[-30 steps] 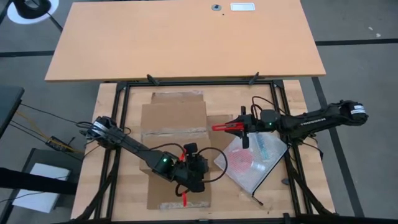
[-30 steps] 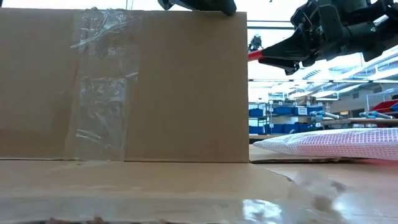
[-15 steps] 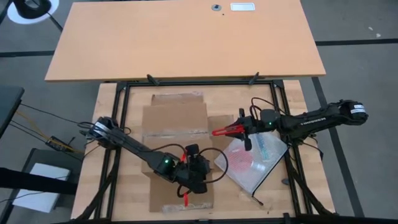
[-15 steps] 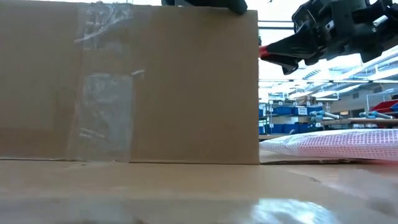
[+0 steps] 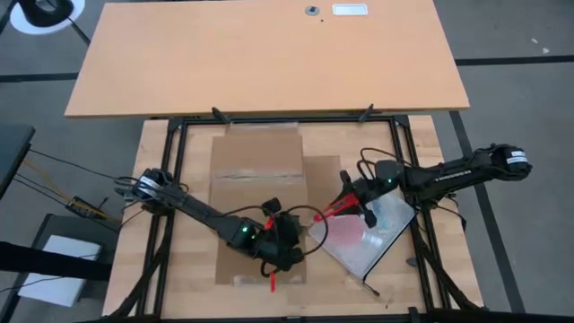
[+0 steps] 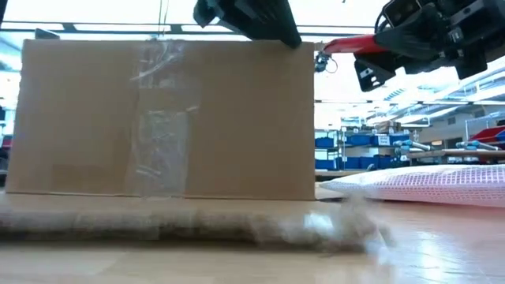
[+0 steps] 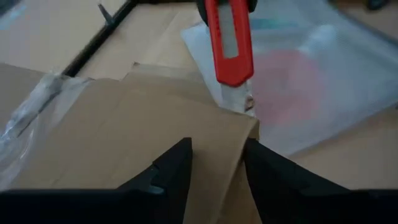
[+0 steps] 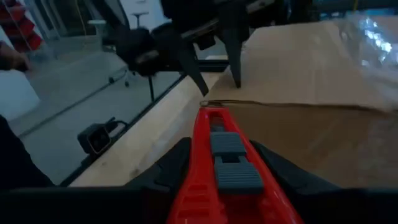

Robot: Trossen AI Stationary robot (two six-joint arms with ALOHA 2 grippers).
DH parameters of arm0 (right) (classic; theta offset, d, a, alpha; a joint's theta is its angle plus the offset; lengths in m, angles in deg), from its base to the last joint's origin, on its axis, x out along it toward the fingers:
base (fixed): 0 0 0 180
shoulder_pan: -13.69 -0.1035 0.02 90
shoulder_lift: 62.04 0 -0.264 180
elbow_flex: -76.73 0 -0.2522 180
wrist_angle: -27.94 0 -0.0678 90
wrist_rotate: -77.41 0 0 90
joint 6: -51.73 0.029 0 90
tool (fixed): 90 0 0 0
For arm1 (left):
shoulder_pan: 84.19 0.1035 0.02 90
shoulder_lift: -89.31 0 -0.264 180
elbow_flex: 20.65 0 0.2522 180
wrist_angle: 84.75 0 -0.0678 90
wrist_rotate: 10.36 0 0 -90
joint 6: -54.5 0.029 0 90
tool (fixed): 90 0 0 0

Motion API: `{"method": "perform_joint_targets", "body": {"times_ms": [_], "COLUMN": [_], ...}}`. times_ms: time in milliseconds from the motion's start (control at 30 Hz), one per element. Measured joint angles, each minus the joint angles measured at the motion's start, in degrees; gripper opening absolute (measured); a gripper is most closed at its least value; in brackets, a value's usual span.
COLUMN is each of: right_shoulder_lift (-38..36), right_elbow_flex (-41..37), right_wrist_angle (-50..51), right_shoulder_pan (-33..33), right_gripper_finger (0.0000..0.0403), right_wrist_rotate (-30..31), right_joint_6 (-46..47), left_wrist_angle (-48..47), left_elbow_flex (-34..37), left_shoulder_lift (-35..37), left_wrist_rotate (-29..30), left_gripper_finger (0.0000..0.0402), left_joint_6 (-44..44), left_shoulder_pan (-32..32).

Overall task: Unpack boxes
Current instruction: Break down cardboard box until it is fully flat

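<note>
The brown cardboard box (image 5: 256,170) stands mid-table with its flaps spread. Its taped near wall (image 6: 158,118) faces the low view and its near flap lies flat on the table. My left gripper (image 5: 296,238) is at the box's near right corner, also in the low view (image 6: 252,20) and its wrist view (image 7: 217,152). My right gripper (image 5: 345,202) hovers right of that corner, shut on a red box cutter (image 5: 330,211). The cutter's tip (image 7: 227,43) points at the corner. A clear plastic bag (image 5: 368,235) lies flat to the right. My left gripper steadies the box, fingers part open, at the top edge of its wall beside the near right corner (image 7: 249,127). One finger (image 7: 177,162) is over the cardboard face and one (image 7: 264,165) is outside it, coming slanting from above. The box rests on the table. My right gripper pinches the red cutter's handle (image 8: 221,158) between its two fingers, along its length. The cutter is lifted clear and slants down toward the table's left, tip (image 8: 205,112) just short of the box corner.
A large wooden tabletop (image 5: 269,54) lies beyond the far edge. Black frame rails (image 5: 175,179) run along the bench's left, right and far sides. The bag (image 6: 426,183) covers the table right of the box. Cables hang near both arms.
My right gripper has moved toward the near side, tipping the cutter's tip down at the box's near right corner. The box, with my left gripper on it, has slid away from the near edge. Its near wall now stands farther back.
</note>
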Motion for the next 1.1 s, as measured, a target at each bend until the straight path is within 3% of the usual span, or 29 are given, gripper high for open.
{"method": "perform_joint_targets", "body": {"times_ms": [167, 267, 467, 700, 900, 1100], "right_shoulder_lift": [-0.80, -3.25, -8.16, -10.23, -9.27, -2.50], "right_elbow_flex": [1.03, 3.10, 13.13, 28.52, 40.09, 49.50], "right_wrist_angle": [1.06, 7.49, 30.35, 51.58, 52.59, 49.59], "right_shoulder_pan": [-0.09, 0.27, 0.15, 0.67, -0.62, -3.05], "right_gripper_finger": [0.0132, 0.0132, 0.0132, 0.0132, 0.0132, 0.0132], "right_wrist_rotate": [1.57, 3.96, 11.87, 18.75, 19.80, 25.66], "right_joint_6": [-0.58, -2.81, -10.30, -15.24, -12.76, -14.87], "left_wrist_angle": [2.08, 2.32, -7.23, -21.66, -26.80, -28.58], "left_elbow_flex": [0.01, -1.65, -13.74, -30.75, -45.50, -38.64], "left_shoulder_lift": [0.04, 0.40, 2.40, 3.35, 3.58, 13.97], "left_wrist_rotate": [-1.15, -4.01, -12.08, -15.12, -15.92, -18.35], "left_gripper_finger": [0.0156, 0.0156, 0.0156, 0.0156, 0.0156, 0.0156], "left_joint_6": [-0.47, 0.34, -6.48, -16.22, -13.67, -11.83], "left_shoulder_pan": [0.16, 0.16, -0.30, -0.26, 2.13, 7.57]}}
